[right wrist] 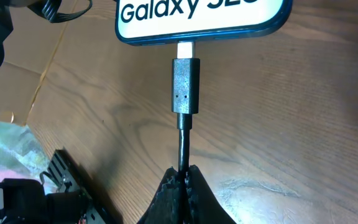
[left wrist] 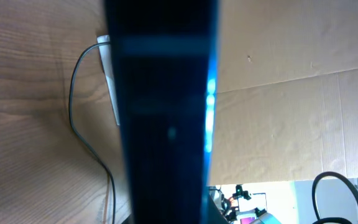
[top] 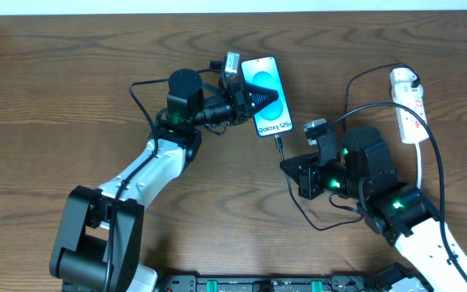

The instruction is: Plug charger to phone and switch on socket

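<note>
While the right hand (right wrist: 181, 175) pinches it, charger plug (right wrist: 185, 86) points into phone (right wrist: 199, 17)

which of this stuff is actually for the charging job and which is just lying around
For the job:
- phone, gripped by the left hand
- charger, its cable pinched in the right hand
- socket

Just lying about:
- cardboard
- crumpled clear plastic

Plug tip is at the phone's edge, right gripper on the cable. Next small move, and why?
Probably push the right gripper forward along the cable to seat the charger plug. Its silver tip shows bare at the phone edge, square to it, and the left gripper braces the phone.
</note>
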